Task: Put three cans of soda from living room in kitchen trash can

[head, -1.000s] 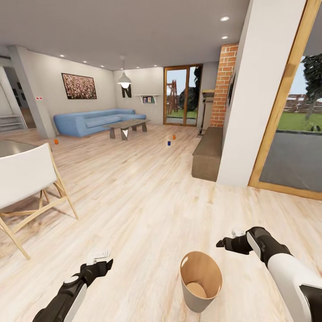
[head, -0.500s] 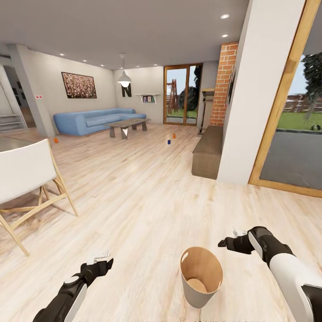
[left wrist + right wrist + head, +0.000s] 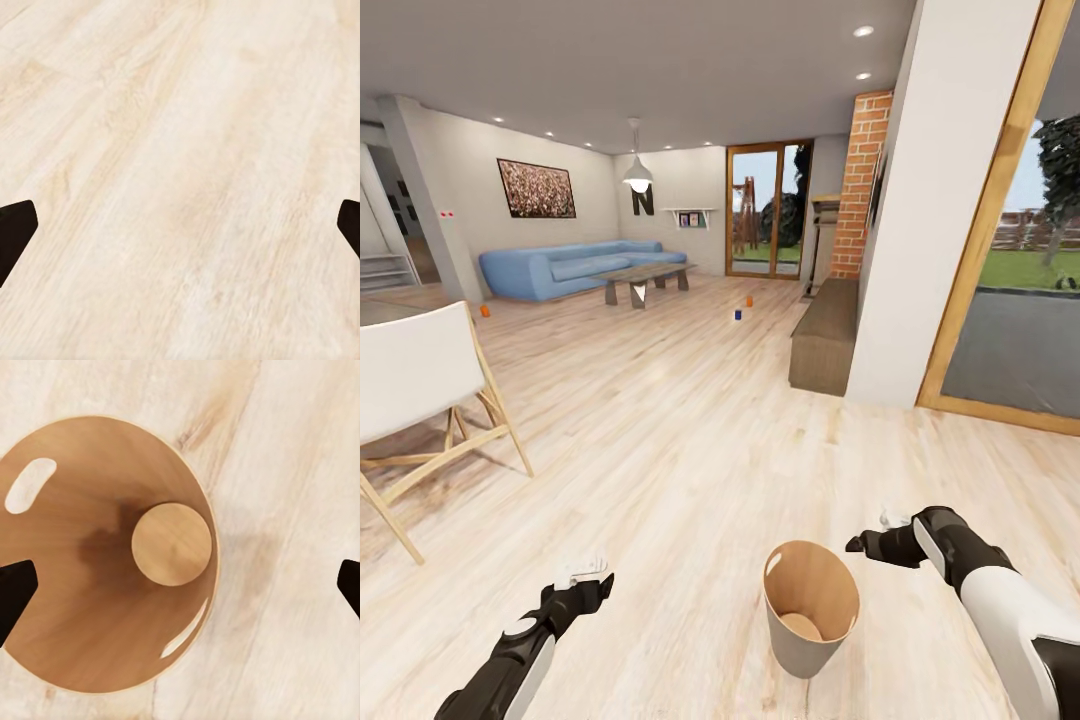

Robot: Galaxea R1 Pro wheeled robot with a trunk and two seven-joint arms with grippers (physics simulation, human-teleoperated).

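Nearer white chair (image 3: 420,375), bench (image 3: 825,340) beside pillar (image 3: 920,200)

The bin (image 3: 809,620) stood on the floor (image 3: 680,450) close in front, between the two arms. The left hand (image 3: 582,578) was to its left and the right hand (image 3: 870,535) was just to its right. A chair (image 3: 420,400) stood at the left. Far back were the sofa (image 3: 565,270) and a low surface (image 3: 645,280) in front of it. Two cans (image 3: 743,308) sat near each other on the floor to the right of that surface. A third can (image 3: 485,311) sat far to the left, near the sofa's end.
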